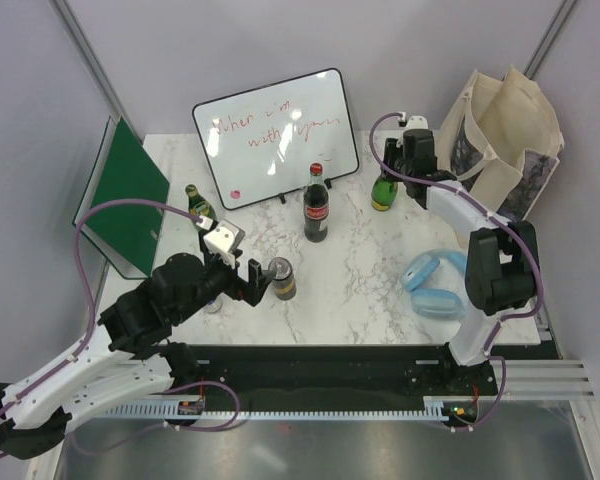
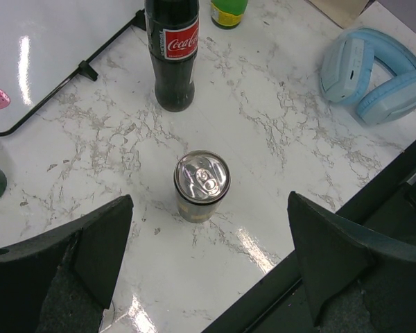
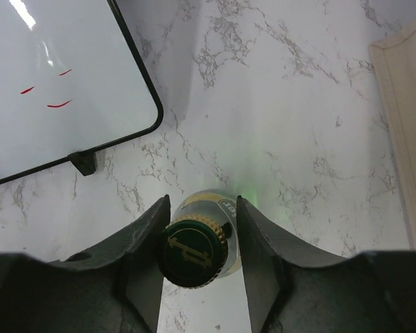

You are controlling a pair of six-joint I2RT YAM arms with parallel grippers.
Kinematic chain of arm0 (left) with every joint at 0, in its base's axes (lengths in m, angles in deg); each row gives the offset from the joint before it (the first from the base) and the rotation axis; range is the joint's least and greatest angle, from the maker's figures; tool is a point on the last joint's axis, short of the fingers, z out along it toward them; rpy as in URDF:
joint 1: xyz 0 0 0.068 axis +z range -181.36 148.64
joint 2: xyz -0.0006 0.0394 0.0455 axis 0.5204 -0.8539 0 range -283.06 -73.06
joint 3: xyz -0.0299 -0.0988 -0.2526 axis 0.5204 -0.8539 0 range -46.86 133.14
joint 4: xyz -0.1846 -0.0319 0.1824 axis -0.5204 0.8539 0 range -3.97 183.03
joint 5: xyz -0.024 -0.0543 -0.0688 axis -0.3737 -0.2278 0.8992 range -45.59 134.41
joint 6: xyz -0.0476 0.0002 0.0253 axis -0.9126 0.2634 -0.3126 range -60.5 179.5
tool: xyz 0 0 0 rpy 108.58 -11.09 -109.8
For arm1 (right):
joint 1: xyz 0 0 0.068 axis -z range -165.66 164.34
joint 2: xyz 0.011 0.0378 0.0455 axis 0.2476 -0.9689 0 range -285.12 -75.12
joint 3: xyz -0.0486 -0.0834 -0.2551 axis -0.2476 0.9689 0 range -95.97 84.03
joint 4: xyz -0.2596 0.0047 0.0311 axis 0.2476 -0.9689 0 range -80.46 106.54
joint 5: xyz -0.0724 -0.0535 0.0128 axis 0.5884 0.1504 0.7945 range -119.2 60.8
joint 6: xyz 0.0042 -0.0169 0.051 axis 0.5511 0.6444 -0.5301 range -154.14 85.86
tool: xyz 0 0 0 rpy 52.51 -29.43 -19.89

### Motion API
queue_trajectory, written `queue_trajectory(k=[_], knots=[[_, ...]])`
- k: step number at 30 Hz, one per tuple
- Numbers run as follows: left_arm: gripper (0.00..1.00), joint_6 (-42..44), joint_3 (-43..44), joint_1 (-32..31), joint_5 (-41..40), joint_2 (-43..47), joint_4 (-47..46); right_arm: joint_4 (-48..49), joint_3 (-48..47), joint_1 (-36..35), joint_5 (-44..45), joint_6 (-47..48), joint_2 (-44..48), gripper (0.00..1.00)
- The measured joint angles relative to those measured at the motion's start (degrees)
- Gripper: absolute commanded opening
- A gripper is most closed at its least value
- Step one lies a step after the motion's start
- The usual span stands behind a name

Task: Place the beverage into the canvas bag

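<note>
Here, the right gripper (image 3: pixel 202 205) held the green bottle (image 3: pixel 194 253) beside the canvas bag (image 1: pixel 505 130).
Its fingers (image 3: pixel 149 243) sat narrow, pressed against either side of the capped neck, while the bottle stood upright on the marble table (image 1: pixel 380 290) at the far right. The bag stood just beyond it, its cream cloth edge showing in the right wrist view. The left gripper (image 2: pixel 209 208) hung with its fingers spread as wide as they go and holding nothing, a silver-topped can (image 2: pixel 202 186) upright on the table between and below them. A cola bottle (image 1: pixel 317 210) stood mid-table in front of the whiteboard (image 1: pixel 275 135), and blue headphones (image 1: pixel 432 283) lay near the right arm.
</note>
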Motion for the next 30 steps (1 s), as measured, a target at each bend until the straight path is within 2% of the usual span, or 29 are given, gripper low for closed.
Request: queue_trajectory(k=[2,5,6,8,12,24,30], knots=[[1.0,0.0,0.0,0.0,0.0,0.09,0.02,0.42,0.24,-0.39,0.52,0.52,0.0,0.38],[1.0,0.0,0.0,0.0,0.0,0.15,0.02,1.25,0.26,-0.59,1.81,1.88,0.0,0.23],[1.0,0.0,0.0,0.0,-0.02,0.13,0.02,1.36,0.26,-0.55,1.88,2.03,0.0,0.11],[1.0,0.0,0.0,0.0,-0.02,0.15,0.02,1.36,0.26,-0.57,1.95,2.58,0.0,0.0],[1.0,0.0,0.0,0.0,-0.02,0.52,0.02,-0.02,-0.26,-0.72,2.01,3.72,0.2,0.0],[1.0,0.0,0.0,0.0,0.07,0.76,0.02,-16.94,-7.67,-0.87,3.21,5.51,3.5,0.0],[1.0,0.0,0.0,0.0,0.17,0.76,0.02,-26.49,-19.47,-0.87,4.83,5.73,4.55,0.0]])
